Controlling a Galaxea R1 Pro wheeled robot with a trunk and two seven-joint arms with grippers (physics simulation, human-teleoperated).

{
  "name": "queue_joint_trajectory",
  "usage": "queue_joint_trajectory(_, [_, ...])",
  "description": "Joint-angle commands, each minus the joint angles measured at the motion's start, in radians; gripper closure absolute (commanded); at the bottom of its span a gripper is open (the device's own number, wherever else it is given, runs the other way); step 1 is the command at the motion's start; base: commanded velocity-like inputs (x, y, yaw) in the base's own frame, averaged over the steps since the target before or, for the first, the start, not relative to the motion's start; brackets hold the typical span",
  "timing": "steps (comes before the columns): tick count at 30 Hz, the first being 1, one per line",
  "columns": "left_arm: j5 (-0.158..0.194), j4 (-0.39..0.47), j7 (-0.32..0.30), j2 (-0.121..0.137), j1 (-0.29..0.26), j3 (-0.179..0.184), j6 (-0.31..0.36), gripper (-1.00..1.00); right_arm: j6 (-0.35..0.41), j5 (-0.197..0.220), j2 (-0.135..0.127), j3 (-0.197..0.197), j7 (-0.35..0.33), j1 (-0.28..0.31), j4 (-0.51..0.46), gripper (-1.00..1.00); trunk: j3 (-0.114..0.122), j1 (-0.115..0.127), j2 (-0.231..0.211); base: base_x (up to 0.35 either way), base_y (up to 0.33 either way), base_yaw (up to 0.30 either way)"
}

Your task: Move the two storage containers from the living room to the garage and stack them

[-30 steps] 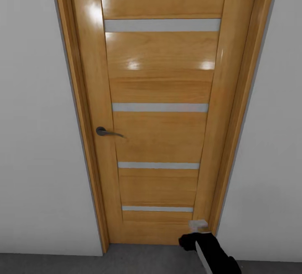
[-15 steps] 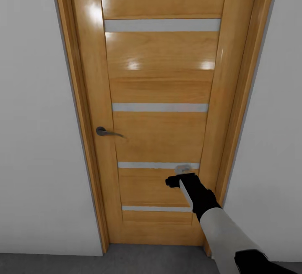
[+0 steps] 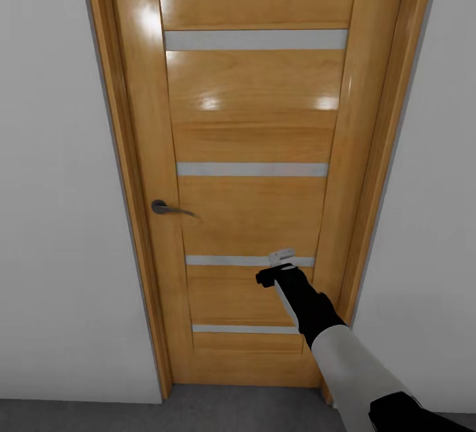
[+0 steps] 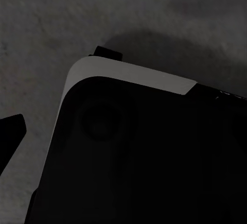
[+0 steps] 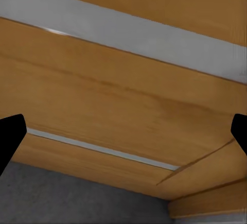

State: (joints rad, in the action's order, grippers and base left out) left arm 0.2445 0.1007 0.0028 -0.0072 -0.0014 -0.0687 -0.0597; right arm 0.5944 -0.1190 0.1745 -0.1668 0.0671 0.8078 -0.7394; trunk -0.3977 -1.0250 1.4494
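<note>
The two storage containers are out of view. I face a closed wooden door (image 3: 251, 154) with several grey horizontal strips and a dark lever handle (image 3: 169, 208) on its left side. My right arm reaches forward, and my right gripper (image 3: 283, 260) is at the door panel, level with the third grey strip (image 3: 225, 260). In the right wrist view my right gripper (image 5: 123, 136) is open, its black fingertips (image 5: 10, 134) far apart with the door panel close in front and nothing between them. The left wrist view looks down at my dark base (image 4: 149, 152), with one left fingertip (image 4: 10, 136) at the picture's edge.
White-grey walls (image 3: 59, 220) flank the wooden door frame (image 3: 142, 266) on both sides. A strip of grey floor (image 3: 86, 415) runs along the foot of the wall and door. Under the left arm lies dark mottled floor (image 4: 46, 23).
My right arm has stretched forward and up. The gripper went from the door's lower right corner up and left to the third grey strip. The door has not moved.
</note>
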Motion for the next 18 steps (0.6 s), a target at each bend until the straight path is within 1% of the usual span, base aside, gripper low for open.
queue_joint_trajectory(1, [0.001,0.001,0.0,0.0,0.0,-0.006,-0.002,-1.0,0.006,-0.009,0.0,-0.002,0.0,0.001,-0.001,-1.0,-0.001,0.0,0.001,0.0,0.0,0.0])
queue_joint_trajectory(13, [0.001,0.001,0.0,-0.001,0.0,-0.008,-0.002,-1.0,0.0,-0.009,0.0,-0.007,0.008,0.001,-0.012,-1.0,-0.001,0.0,0.001,0.0,0.0,0.0])
queue_joint_trajectory(18, [0.0,-0.001,-0.001,-0.001,0.0,-0.007,-0.002,-1.0,-0.065,-0.01,0.0,-0.009,0.008,0.001,-0.046,-1.0,-0.001,0.0,0.001,0.086,0.0,0.0])
